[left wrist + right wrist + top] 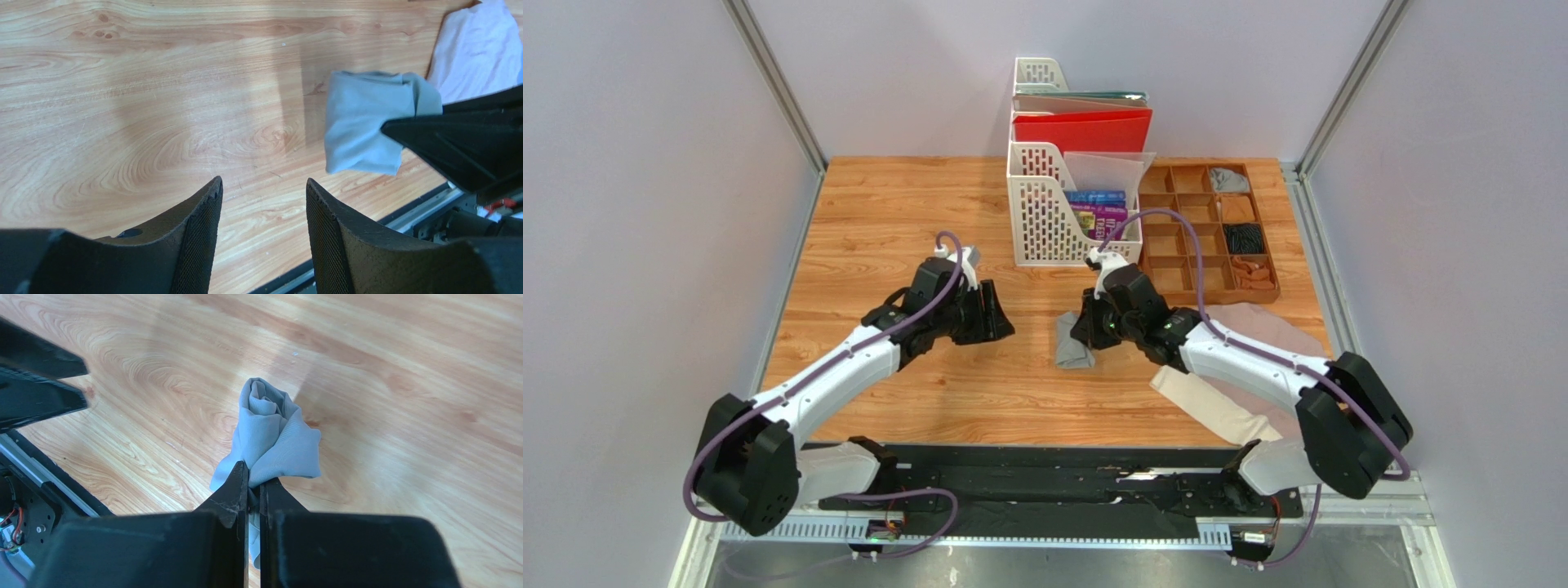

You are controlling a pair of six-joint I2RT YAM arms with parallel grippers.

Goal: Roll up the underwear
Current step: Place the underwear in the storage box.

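Tabletop (pixel 891 221) of orange wood grain, pale walls (pixel 634 184), grey underwear (pixel 1074 343) seemingly rolled.

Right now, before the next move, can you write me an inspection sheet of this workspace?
Surface: wooden table, nothing spilled.
Job's things: grey underwear rolled, pinched at one end; pale underwear flat, partly beneath the right arm.
Clutter: white file rack with folders; brown divided tray.
Grippers: left gripper, jaws apart, empty; right gripper, jaws shut on the grey underwear.
Cables: purple cables along both arms.
Surroundings: plain pale walls.
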